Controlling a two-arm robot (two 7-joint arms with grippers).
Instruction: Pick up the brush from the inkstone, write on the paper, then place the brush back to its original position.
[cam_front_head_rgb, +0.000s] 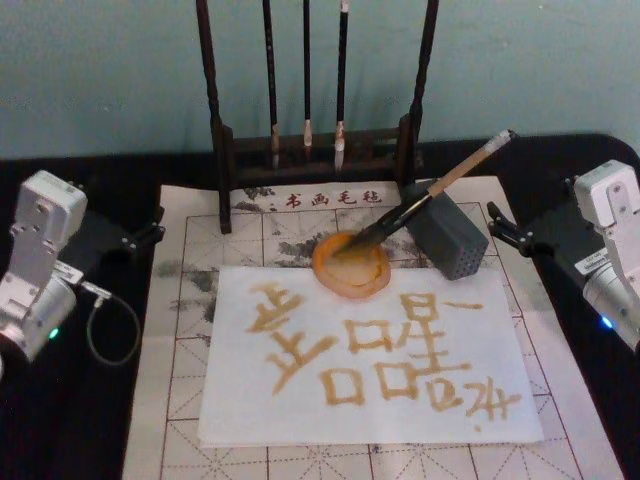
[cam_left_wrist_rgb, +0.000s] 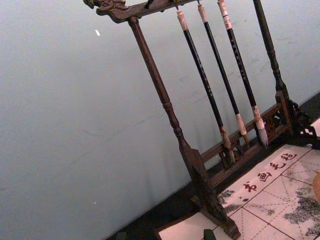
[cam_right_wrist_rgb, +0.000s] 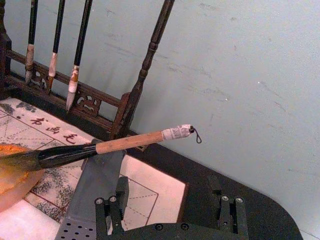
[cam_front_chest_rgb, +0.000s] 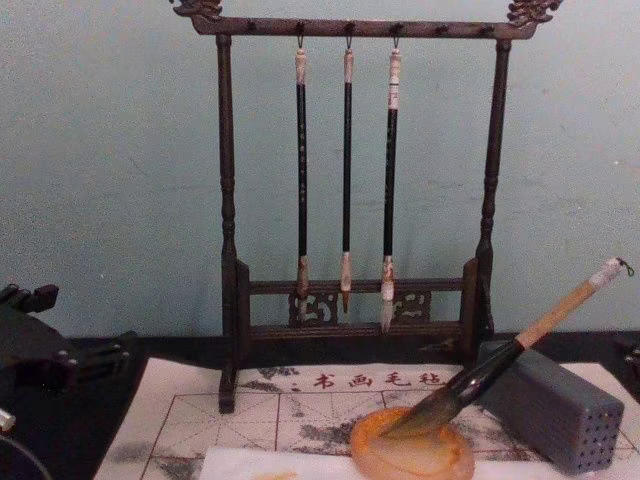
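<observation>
While both arms wait out at the sides of the table, I see the brush (cam_front_head_rgb: 430, 192) lying propped. Its dark tuft sits in the inkstone (cam_front_head_rgb: 330, 282), its black lower section leans on the top edge of a grey block (cam_front_head_rgb: 452, 243), and the tan handle slants up to the right, white end cap in the air past the block. The inkstone overlaps the far edge of the paper (cam_front_head_rgb: 300, 412), just left of the block. The paper carries amber characters and lies on a gridded felt mat (cam_front_head_rgb: 180, 400), whose margins show on the near, left and right sides. At the mat's far edge stands a dark wooden rack (cam_front_head_rgb: 213, 100) with three thin brushes (cam_front_head_rgb: 306, 70) hanging between its posts.

My right gripper (cam_front_head_rgb: 497, 222) hovers by the mat's right edge, near the block and apart from the brush. The wrist view shows its fingers (cam_right_wrist_rgb: 109, 210) spread wide with nothing between them. The handle's raised end points toward that side, with open air around it. My left gripper (cam_front_head_rgb: 148, 232) sits off the mat's left edge over the black tabletop (cam_front_head_rgb: 70, 430), well apart from the dish. It is open.
</observation>
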